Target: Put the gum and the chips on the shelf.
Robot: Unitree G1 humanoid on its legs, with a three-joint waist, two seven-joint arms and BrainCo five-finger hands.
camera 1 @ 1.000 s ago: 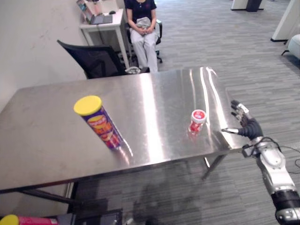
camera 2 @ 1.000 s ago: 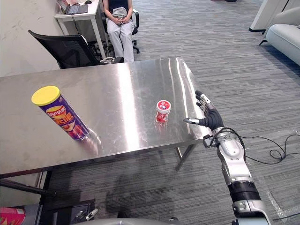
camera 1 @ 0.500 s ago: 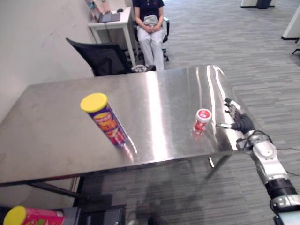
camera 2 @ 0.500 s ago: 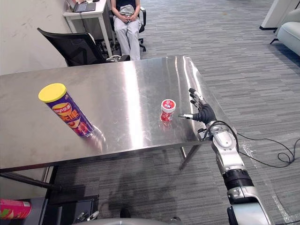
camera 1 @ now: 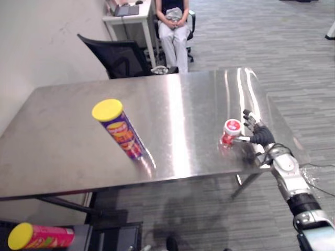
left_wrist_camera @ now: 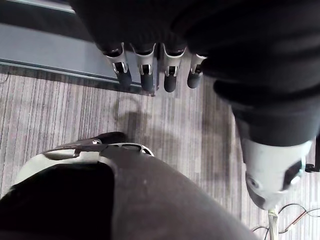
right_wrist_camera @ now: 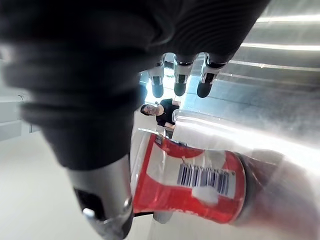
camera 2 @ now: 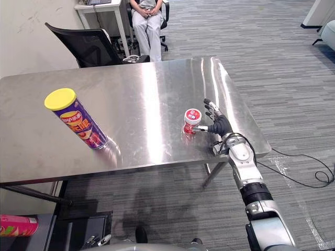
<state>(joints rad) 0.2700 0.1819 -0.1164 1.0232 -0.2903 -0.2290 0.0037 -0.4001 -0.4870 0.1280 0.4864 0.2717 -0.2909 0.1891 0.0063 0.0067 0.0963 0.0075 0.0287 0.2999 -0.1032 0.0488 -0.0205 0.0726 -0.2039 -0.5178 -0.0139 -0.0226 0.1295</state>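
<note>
steel worktop (camera 2: 141, 94) carries both items: the gum tub (camera 2: 192, 121) stands near the right near edge, and the chips can (camera 2: 78, 120) stands well apart to the left. judged handling: the tub is light, stiff, smooth-sided and easily tipped; take hold around the red body, below the white lid. right robot hand (camera 2: 220, 125) is spread, thumb just beside the tub, not clamped. left robot hand (left_wrist_camera: 146, 75) hangs, fingers straight, holding nothing. a second ago the right robot hand was off the worktop's right edge; now it flanks the tub.
</note>
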